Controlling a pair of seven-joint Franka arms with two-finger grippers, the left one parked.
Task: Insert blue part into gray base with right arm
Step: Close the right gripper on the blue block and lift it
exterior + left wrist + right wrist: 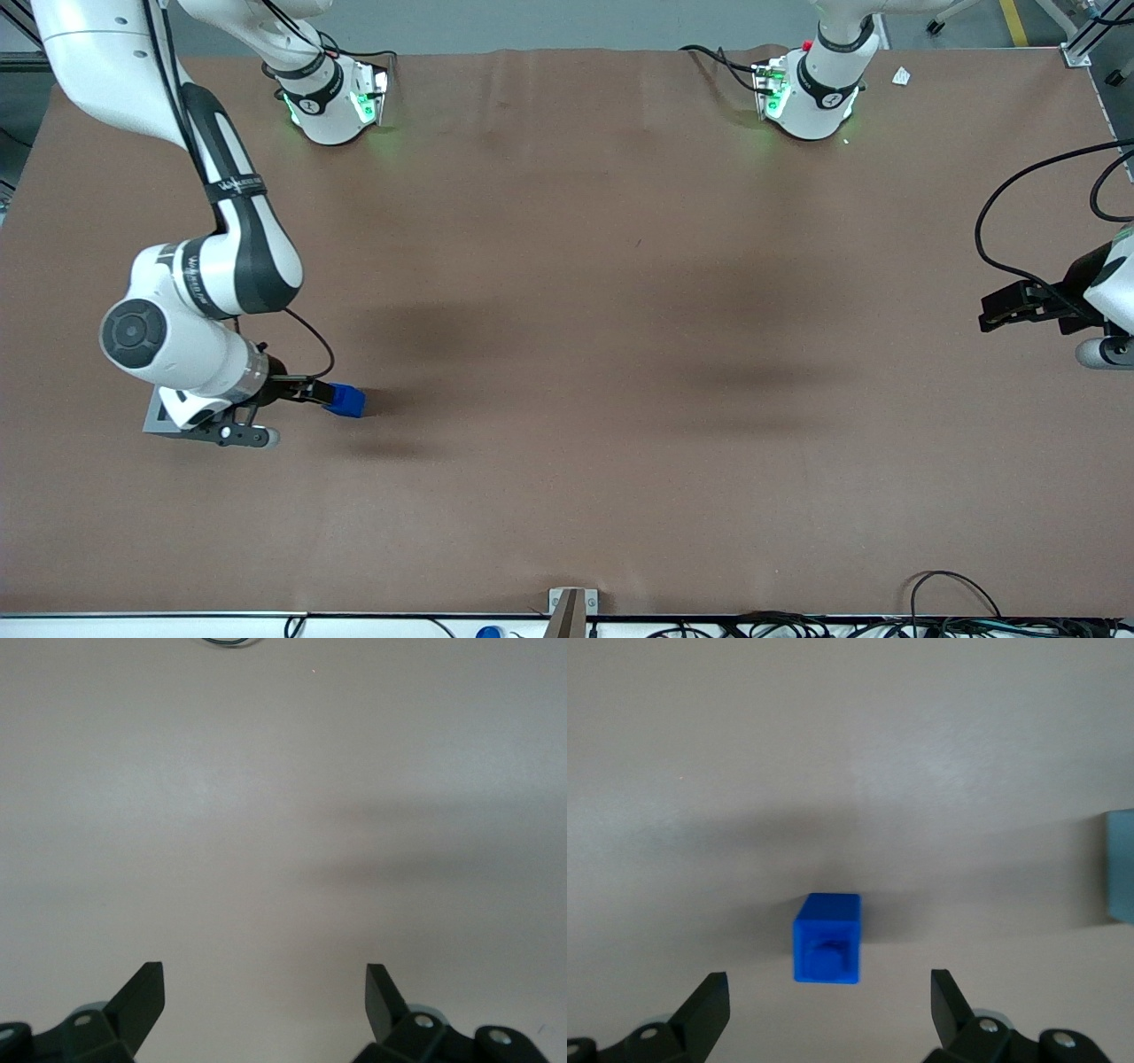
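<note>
Fingers of my gripper (pixel 829 992) are spread wide apart and grasp nothing; the two black tips (pixel 709 992) hang well above the level of the blue part (pixel 826 939) without touching it. That part is a small bright-blue block with squared edges, lying on the brown table (pixel 620 354), and the face turned toward my wrist camera carries a smaller rounded stub in its middle. It casts a soft dark shadow on the table around it. In the front view the blue part (pixel 345 401) sits just off the end of my gripper (pixel 306 390), toward the middle of the table, with my right arm (pixel 221 266) bent low over that spot. The gray base (pixel 155 416) is a light-gray block mostly hidden beneath my wrist in the front view; only a corner of it shows. My wrist camera catches one pale edge of the gray base (pixel 1121 866), well apart from the blue part, resting on the same table.
</note>
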